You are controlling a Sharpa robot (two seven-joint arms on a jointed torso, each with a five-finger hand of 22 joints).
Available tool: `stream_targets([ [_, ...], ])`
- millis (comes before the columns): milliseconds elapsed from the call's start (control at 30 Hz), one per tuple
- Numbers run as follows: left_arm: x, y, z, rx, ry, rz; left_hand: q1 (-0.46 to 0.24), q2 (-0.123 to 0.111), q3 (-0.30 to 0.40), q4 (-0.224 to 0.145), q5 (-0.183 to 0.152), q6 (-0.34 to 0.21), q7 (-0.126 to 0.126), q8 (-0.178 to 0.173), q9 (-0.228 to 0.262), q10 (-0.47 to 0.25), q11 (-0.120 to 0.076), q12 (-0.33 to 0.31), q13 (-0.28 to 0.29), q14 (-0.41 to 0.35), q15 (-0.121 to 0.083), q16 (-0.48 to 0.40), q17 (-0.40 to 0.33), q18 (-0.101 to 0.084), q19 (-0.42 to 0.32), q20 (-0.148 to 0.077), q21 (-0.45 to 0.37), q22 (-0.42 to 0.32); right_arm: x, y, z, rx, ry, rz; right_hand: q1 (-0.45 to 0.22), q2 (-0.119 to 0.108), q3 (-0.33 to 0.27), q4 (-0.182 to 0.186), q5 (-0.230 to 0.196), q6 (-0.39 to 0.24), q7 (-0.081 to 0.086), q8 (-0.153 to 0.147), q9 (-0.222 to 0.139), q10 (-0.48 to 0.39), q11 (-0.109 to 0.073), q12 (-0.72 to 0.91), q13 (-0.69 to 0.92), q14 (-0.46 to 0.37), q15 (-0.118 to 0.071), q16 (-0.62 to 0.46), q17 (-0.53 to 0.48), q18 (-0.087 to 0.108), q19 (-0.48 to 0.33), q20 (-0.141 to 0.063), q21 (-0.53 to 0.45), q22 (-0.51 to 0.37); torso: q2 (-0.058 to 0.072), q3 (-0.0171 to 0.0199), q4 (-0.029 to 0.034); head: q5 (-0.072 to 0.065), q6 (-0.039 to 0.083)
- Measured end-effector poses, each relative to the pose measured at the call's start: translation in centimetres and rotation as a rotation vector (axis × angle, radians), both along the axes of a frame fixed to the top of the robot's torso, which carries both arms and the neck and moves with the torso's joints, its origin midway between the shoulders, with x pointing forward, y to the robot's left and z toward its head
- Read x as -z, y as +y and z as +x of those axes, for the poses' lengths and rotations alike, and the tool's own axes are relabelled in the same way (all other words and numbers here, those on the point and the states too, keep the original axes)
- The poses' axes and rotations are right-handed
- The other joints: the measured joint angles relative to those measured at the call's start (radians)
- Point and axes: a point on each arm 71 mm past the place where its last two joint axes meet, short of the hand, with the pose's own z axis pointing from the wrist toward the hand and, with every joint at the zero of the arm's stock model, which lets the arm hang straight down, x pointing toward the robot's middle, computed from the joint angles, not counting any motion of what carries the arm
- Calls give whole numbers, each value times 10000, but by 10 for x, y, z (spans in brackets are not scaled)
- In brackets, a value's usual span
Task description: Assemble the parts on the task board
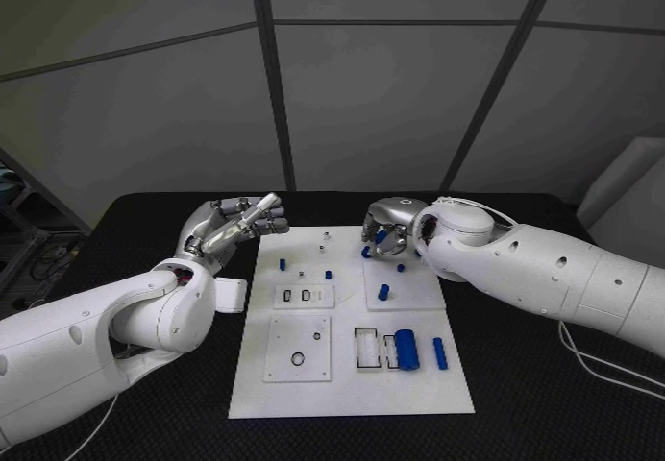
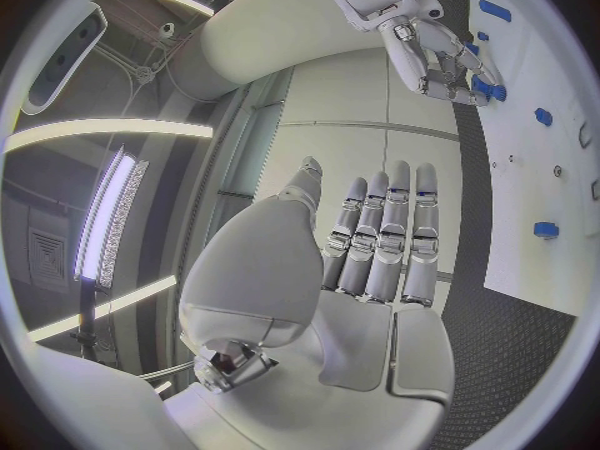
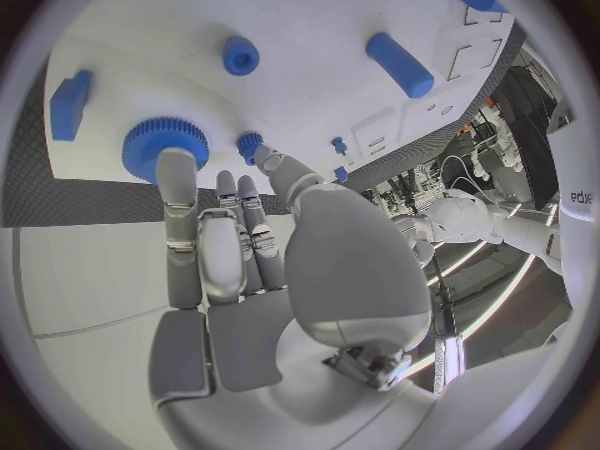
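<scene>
The white task board point(image 1: 354, 384) lies lengthwise at the black table's point(image 1: 540, 403) centre, a blue cylinder part point(image 1: 406, 348) at five o'clock aligned with it. The right hand point(image 1: 389, 230) reaches over the far edge, grip unclear; its wrist view reveals a blue gear point(image 3: 164, 145) at its fingertips. The left hand point(image 1: 233, 223) hovers beside the board, fingers straight, empty.

Both arms had glossy white rounded shells with small dark screw holes. Left robot hand point(image 1: 233, 224) and right robot hand point(image 1: 389, 227) were silver metal with segmented fingers. White cables ran along the right arm.
</scene>
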Motion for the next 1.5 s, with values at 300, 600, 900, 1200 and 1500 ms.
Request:
stream_targets([
  [300, 0, 0, 0, 40, 35, 0, 0, 0, 17, -17, 0, 0, 0, -29, 1, -1, 1, -65, 0, 0, 0, -6, 1, -1, 0, 0, 0, 0, 2, 5, 1, -57, 92, -120, 39, 40, 261, 76, 0, 1, 1, 1, 5, 266, -39, 60, -1, 0, 0, 242, 307, -162, 72, -2, 310, 345, 21, 18, -8, 15, -66],
  [600, 1, 0, 1, 71, 93, 22, 0, 0, 29, -29, 0, 0, 0, -60, -8, -4, 4, -67, 0, 0, 0, -6, 1, -1, 0, 0, 0, -1, 3, 5, 2, -80, 168, -192, 78, 78, 542, 177, -1, 229, -88, 1, 40, 651, -145, 151, -2, 0, 0, 466, 587, -161, 144, -75, 701, 798, 35, 24, -17, 26, -91],
  [900, 1, 0, 1, 93, 146, 44, 0, 0, 29, -28, 0, 0, 0, -60, -7, -42, 40, -67, 0, 0, 0, -6, 2, 0, -1, 0, 0, -1, 5, 7, 4, -97, 309, -282, 118, 119, 740, 197, -1, 352, -145, 53, 39, 843, -159, 150, -2, 36, -37, 509, 657, -160, 141, -72, 841, 968, 56, 25, -17, 12, -132],
  [1200, 2, 0, 1, 119, 181, 56, 0, 0, 1, -56, 0, -1, 0, -60, -7, -42, 40, -117, 0, 0, 0, -45, 2, -1, -1, 1, 0, -12, 5, 8, 5, -86, 361, -305, 118, 119, 771, 167, -1, 378, -118, 52, 37, 842, -158, 149, -2, 36, -36, 509, 661, -160, 141, -72, 840, 985, 60, 29, -15, 12, -149],
  [1500, 2, 1, 1, 123, 215, 69, 0, 0, 1, -56, 0, -38, 38, -110, -6, -42, 39, -118, 0, 0, 0, -45, 2, -1, -1, 1, 0, -11, 4, 4, 4, -103, 199, -154, 252, 252, 1092, 121, -9, 676, -146, 148, 49, 1148, -249, 145, 11, 33, -109, 624, 765, -305, 266, -94, 1222, 1444, 65, 25, -15, 25, -153],
])
